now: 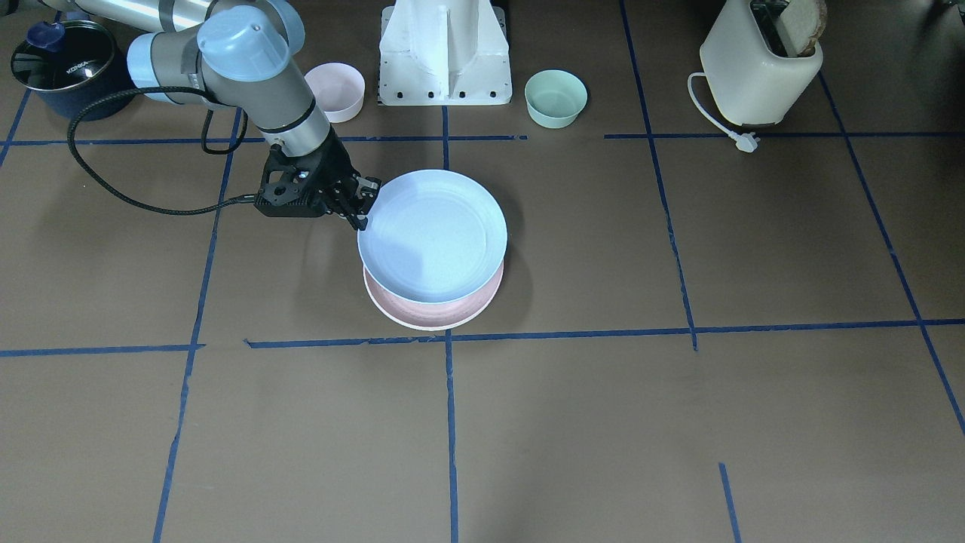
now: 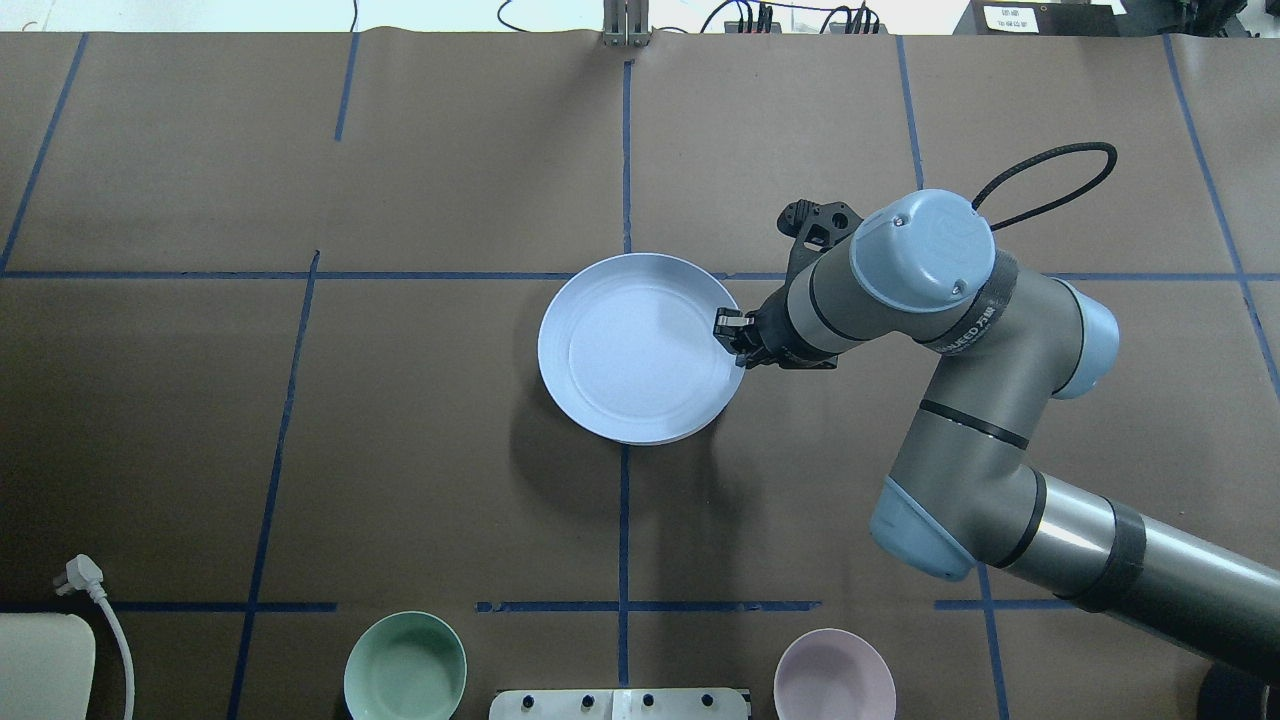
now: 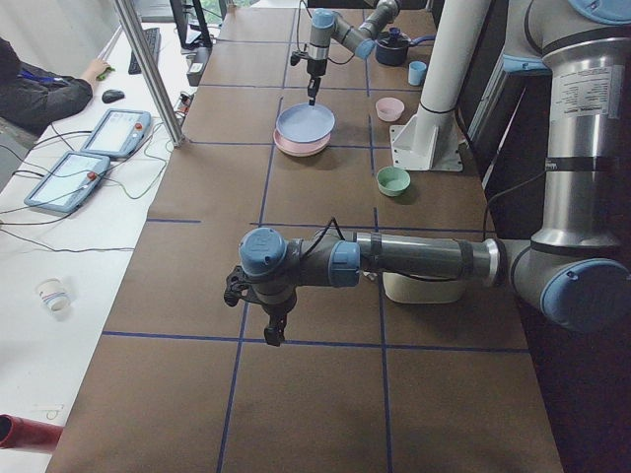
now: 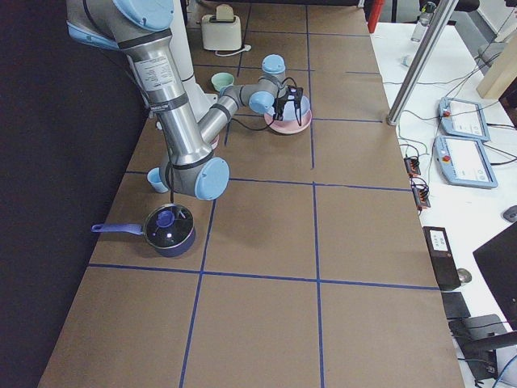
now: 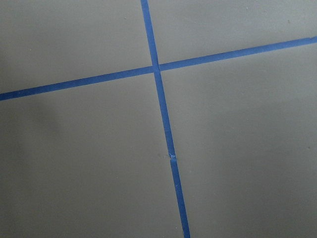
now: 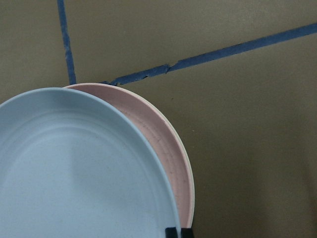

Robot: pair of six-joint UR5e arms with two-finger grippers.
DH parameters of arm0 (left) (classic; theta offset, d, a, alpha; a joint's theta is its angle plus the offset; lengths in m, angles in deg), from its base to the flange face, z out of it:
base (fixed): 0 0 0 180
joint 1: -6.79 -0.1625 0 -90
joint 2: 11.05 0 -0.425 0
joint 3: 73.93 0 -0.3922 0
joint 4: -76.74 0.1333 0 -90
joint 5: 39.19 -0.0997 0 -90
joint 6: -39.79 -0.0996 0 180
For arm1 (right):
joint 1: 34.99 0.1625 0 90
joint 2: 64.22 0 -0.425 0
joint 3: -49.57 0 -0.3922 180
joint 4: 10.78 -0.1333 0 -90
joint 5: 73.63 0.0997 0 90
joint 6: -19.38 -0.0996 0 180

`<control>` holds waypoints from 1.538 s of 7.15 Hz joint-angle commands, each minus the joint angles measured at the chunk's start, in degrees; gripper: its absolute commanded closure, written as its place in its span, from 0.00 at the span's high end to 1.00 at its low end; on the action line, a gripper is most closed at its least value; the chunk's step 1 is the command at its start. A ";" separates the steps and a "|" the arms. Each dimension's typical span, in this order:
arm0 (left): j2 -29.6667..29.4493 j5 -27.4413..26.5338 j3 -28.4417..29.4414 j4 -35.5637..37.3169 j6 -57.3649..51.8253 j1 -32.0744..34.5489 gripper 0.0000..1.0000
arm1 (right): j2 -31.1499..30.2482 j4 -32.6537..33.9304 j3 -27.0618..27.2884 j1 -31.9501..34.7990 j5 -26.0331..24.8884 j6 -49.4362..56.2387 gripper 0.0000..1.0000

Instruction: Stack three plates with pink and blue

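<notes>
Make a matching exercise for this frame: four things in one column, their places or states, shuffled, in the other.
1. blue plate
2. pink plate
3. green bowl
4. toaster

A. holds bread
B. lies under another plate
C. gripped at its rim by the right gripper
D. empty, beside the base

Pairs: 1-C, 2-B, 3-D, 4-A

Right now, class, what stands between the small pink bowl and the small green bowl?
The robot's white mounting base stands between the pink bowl and the green bowl. This shows most clearly in the front-facing view.
</notes>
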 commanded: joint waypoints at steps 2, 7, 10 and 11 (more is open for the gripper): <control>0.00 0.00 -0.13 0.00 0.09 0.07 1.00 | 0.28 -0.49 -2.02 -0.96 -1.54 0.25 1.00; -0.71 -0.35 1.09 0.00 0.09 -0.19 1.00 | -1.91 0.91 -6.99 14.19 13.53 18.97 1.00; -0.27 -0.44 2.58 0.00 0.09 -0.20 1.00 | -9.09 1.88 -15.55 30.52 21.17 52.00 1.00; 0.08 -0.70 2.16 0.09 0.00 -0.02 1.00 | -13.74 3.18 -15.38 37.37 23.04 63.15 1.00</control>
